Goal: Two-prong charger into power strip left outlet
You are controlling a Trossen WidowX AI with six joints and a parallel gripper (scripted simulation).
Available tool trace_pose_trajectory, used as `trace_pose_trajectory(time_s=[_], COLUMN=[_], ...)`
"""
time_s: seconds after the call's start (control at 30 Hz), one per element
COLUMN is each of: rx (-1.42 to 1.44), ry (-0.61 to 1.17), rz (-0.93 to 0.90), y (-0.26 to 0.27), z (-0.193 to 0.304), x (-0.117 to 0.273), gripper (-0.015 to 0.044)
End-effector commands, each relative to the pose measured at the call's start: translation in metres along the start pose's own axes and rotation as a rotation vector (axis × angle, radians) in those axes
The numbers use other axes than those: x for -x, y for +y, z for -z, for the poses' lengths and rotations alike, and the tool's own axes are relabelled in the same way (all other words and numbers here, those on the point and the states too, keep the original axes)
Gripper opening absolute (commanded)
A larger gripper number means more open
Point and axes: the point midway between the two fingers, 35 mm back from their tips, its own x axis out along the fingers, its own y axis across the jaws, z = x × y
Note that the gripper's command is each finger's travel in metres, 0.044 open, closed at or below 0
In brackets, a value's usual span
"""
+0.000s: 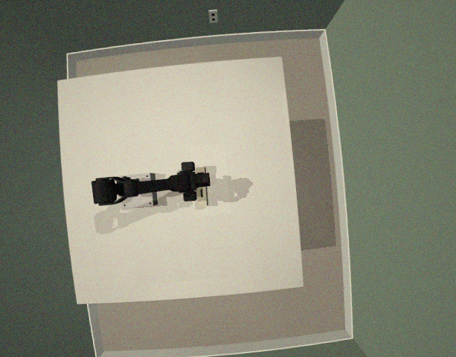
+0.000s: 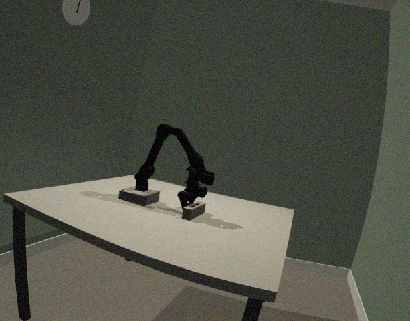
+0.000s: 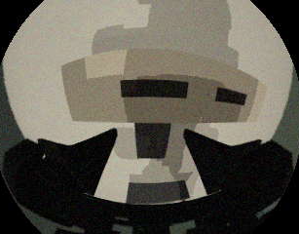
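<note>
Wrist view shows the claw (image 3: 149, 150) spread wide and holding nothing, just above the power strip (image 3: 156, 92) on the table (image 3: 52, 39), a dark charger (image 3: 152, 139) at six o'clock below its slots.

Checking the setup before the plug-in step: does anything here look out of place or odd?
One thing: no charger can be made out in the gripper. The gripper hangs open and empty just over the power strip, whose dark slots show uncovered in the wrist view. The strip itself sits flat on the table, nothing tipped or damaged.
</note>
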Motion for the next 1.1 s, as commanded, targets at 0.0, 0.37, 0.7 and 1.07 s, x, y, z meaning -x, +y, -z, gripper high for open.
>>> trace_pose_trajectory(time_s=[0.0, 0.37, 0.7, 1.07], rx=[0.0, 0.0, 0.0, 0.0], ry=[0.0, 0.001, 0.002, 0.003], rz=[0.001, 0.001, 0.001, 0.001], y=[0.0, 0.0, 0.0, 0.0], z=[0.002, 0.012, 0.023, 0.036], x=[-0.001, -0.001, -0.001, -0.002], gripper=[0.044, 0.044, 0.044, 0.044])
